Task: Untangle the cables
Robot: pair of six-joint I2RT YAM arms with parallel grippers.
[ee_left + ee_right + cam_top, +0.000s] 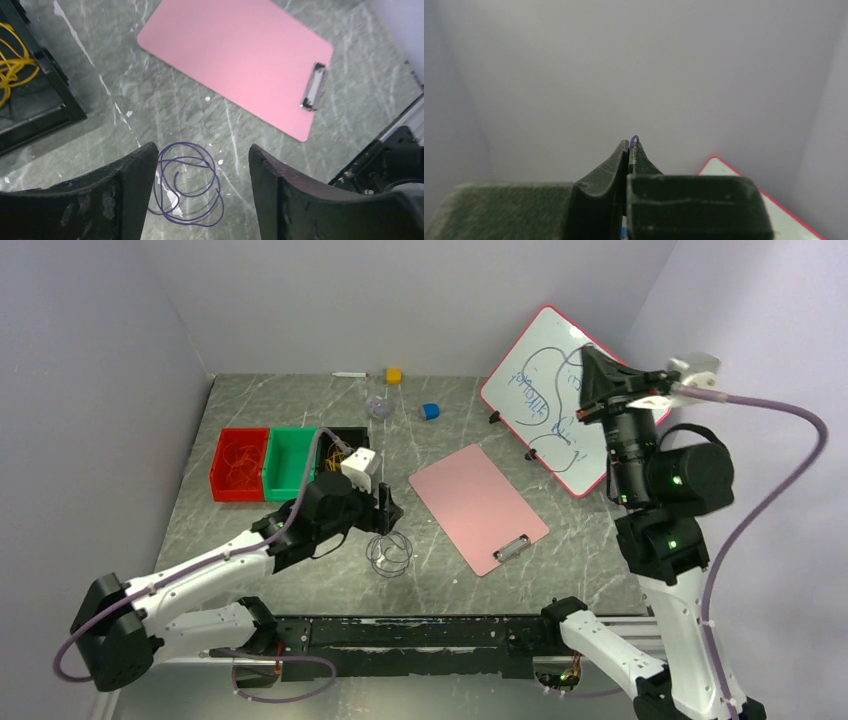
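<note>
A dark purple cable (388, 552) lies coiled in small loops on the grey table. In the left wrist view the cable (187, 185) sits below and between my open fingers. My left gripper (386, 510) (202, 150) is open and empty just above it. My right gripper (588, 350) (632, 142) is raised high in front of the whiteboard and is shut. A tiny loop of purple cable (634, 137) pokes out above its closed tips. Yellow cables (15, 65) lie in the black bin (65, 95). Orange-red cables (240, 465) lie in the red bin (216, 468).
A green bin (292, 460) stands between the red and black bins. A pink clipboard (478, 505) (235, 50) lies right of the coil. A whiteboard (545, 390) leans at the back right. A yellow cube (394, 375) and a blue cube (430, 411) sit at the back.
</note>
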